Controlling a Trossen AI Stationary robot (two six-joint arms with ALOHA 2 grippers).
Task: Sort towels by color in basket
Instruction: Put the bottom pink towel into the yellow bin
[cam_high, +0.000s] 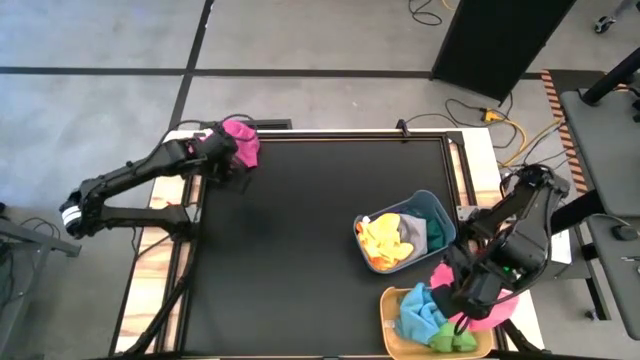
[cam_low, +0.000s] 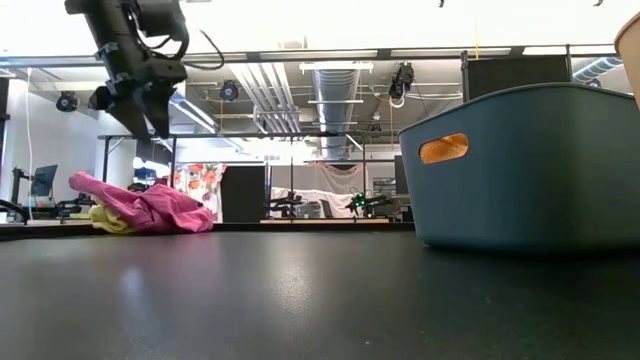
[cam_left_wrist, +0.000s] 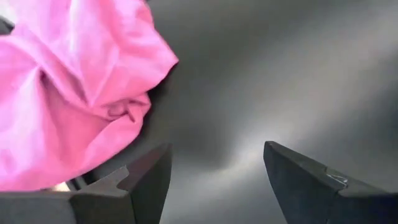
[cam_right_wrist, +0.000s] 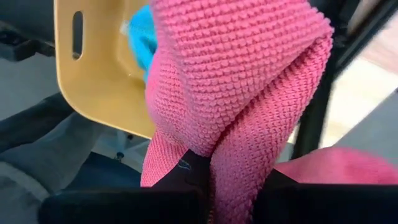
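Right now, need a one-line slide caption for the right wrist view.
Right gripper shut on a pink towel, hanging it beside the yellow basket that holds a light blue towel.

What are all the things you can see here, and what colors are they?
Table: one, black, centre.
Blue basket: one, on the table's right part, holding yellow, grey and green towels.
Yellow basket: one, at the table's near right corner, holding blue and lime towels.
Magenta towel: one, far left corner, next to a yellow cloth.
Pink towel: one, hanging from the right gripper.
Left gripper: open, beside the magenta towel.
Right gripper: shut on the pink towel, by the yellow basket.
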